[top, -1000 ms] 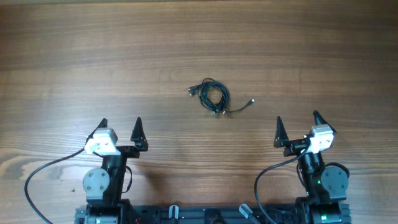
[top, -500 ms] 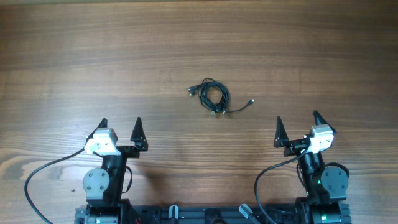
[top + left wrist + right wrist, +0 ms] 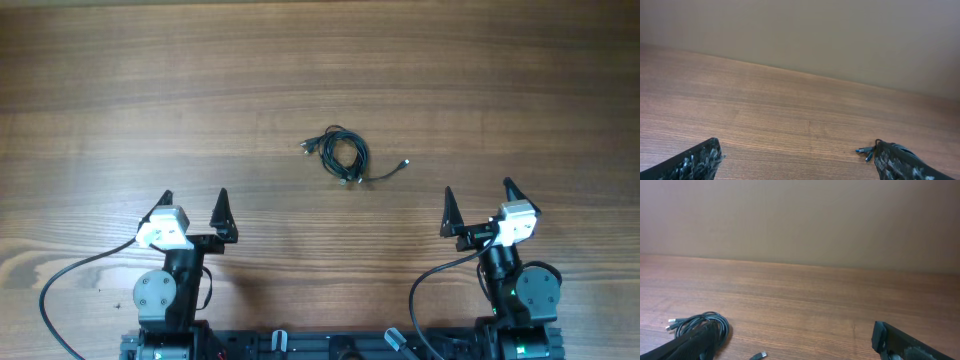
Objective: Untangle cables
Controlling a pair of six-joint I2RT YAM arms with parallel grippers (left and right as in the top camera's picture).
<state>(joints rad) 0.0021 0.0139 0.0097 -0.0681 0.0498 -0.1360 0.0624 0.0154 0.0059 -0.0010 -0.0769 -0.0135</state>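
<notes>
The cables (image 3: 343, 155) are a small tangled coil of thin black cords with plug ends, lying in the middle of the wooden table. One plug end (image 3: 403, 163) trails to the right. My left gripper (image 3: 193, 204) is open and empty at the near left, well short of the coil. My right gripper (image 3: 477, 195) is open and empty at the near right. In the left wrist view plug tips (image 3: 865, 150) and part of the coil show beside my right finger. In the right wrist view the coil (image 3: 702, 322) sits at the lower left and a loose plug (image 3: 758, 356) lies near the bottom.
The wooden table (image 3: 150, 90) stretches bare around the coil. Thicker black arm wires (image 3: 70, 275) loop by the arm bases at the near edge. A plain beige wall (image 3: 800, 220) stands past the table's far edge.
</notes>
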